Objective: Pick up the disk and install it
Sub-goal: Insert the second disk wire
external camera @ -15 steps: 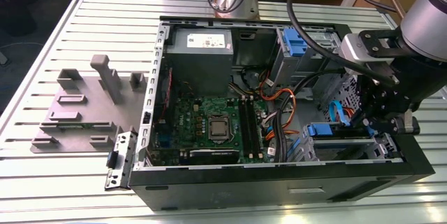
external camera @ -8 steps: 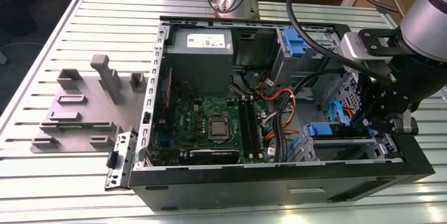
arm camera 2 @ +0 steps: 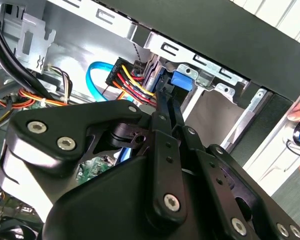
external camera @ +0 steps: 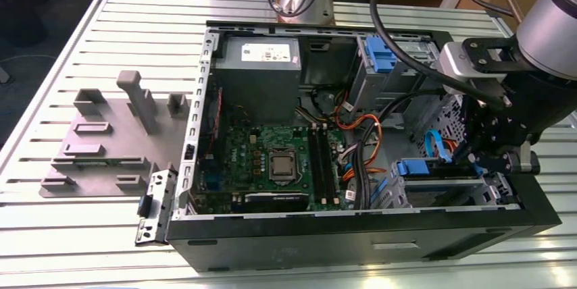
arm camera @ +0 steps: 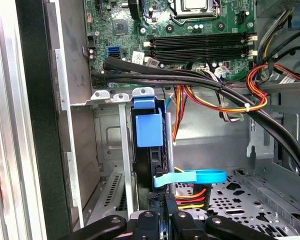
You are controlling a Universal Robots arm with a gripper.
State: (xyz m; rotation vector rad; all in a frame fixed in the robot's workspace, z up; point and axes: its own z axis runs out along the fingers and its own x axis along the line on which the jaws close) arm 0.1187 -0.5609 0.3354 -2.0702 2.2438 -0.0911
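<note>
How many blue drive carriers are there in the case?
2. One blue carrier sits in the upper bay at the case's far end; the other, on the disk, sits in the lower cage by the gripper. Others may be hidden.

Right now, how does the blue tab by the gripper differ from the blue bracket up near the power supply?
The blue tab sits low in the case, in the drive cage beside the gripper; the blue bracket sits high, in the bay next to the power supply. The tab looks short and blocky; the bracket looks taller and narrower. Both are blue plastic.
</note>
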